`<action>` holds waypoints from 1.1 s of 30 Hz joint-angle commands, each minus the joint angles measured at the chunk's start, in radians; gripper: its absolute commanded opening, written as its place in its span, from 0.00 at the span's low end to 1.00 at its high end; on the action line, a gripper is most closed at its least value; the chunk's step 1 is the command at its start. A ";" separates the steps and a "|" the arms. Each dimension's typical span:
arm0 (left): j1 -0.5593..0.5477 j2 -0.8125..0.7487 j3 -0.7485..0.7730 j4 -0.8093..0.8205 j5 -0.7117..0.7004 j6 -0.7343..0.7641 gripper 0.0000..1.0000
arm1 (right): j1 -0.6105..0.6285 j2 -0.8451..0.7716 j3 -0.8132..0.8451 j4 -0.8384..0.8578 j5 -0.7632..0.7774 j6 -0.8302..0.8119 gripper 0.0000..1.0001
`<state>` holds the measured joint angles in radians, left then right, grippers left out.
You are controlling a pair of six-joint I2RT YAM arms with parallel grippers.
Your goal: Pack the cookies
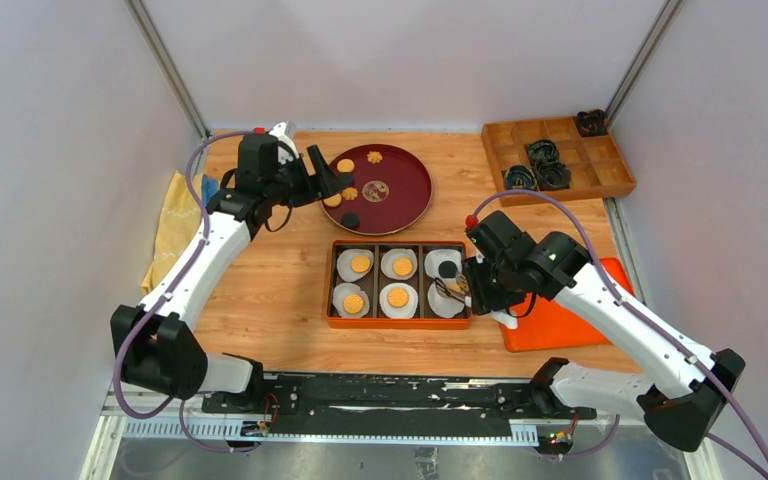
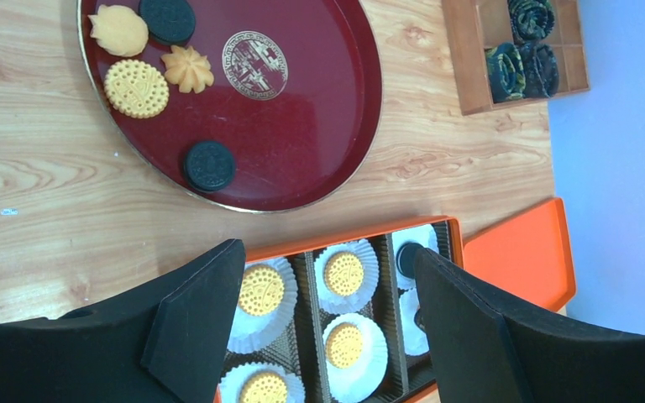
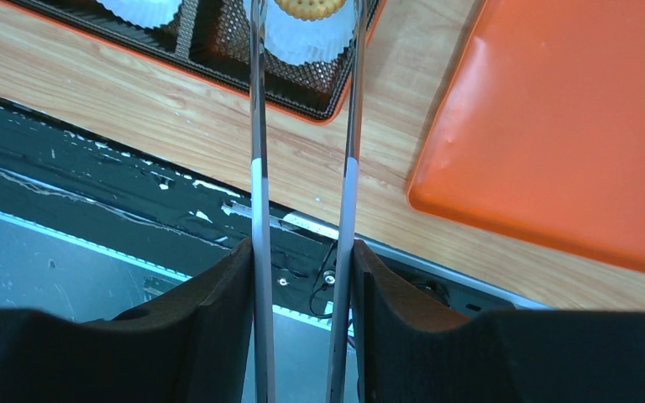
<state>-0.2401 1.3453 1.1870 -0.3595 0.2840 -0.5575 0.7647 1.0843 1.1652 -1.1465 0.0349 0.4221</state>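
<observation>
- White walls close off the wooden table (image 1: 280, 290) on the left, far and right sides; a black rail (image 1: 400, 395) runs along the near edge, where both arms are bolted.
- At the far middle sits a round red plate (image 1: 405, 195). It is apart from the far edge of the orange box (image 1: 400, 322), with bare wood between them.
- On the plate lie loose cookies (image 2: 136, 87): two round golden ones, two flower shapes, a pale mound and two dark ones, mostly crowded at its left rim.
- The box lies mid-table and has six cells lined with paper cups (image 2: 361, 369). Four cups hold golden cookies, and the far right one holds a dark cookie.
- An orange lid (image 3: 554, 126) lies flat just right of the box, with a strip of wood between the two edges.
- A wooden divided tray (image 1: 600, 165) fills the far right corner, and a yellow cloth (image 1: 173, 225) lies along the left wall.
- The left gripper (image 2: 327, 252) hangs over the plate's left rim, spread wide and holding nothing.
- The right gripper (image 3: 302, 248) is squeezed onto metal tongs (image 3: 256, 168) above the box's near right cell. A golden cookie shows between the tong arms over the cup there, but the tips are cut off, so I cannot tell whether it is pinched.
</observation>
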 commanded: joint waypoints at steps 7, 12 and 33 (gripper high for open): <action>-0.007 0.015 -0.010 0.015 -0.006 0.001 0.80 | 0.022 0.007 -0.011 -0.027 0.043 0.041 0.13; -0.007 0.018 -0.006 0.013 0.004 0.005 0.80 | 0.025 0.030 -0.001 -0.027 0.023 0.036 0.30; -0.007 0.030 0.003 0.011 0.072 0.028 0.82 | 0.031 0.028 0.030 -0.029 -0.007 0.028 0.45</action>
<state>-0.2401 1.3720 1.1831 -0.3557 0.3267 -0.5491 0.7795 1.1229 1.1587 -1.1530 0.0345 0.4488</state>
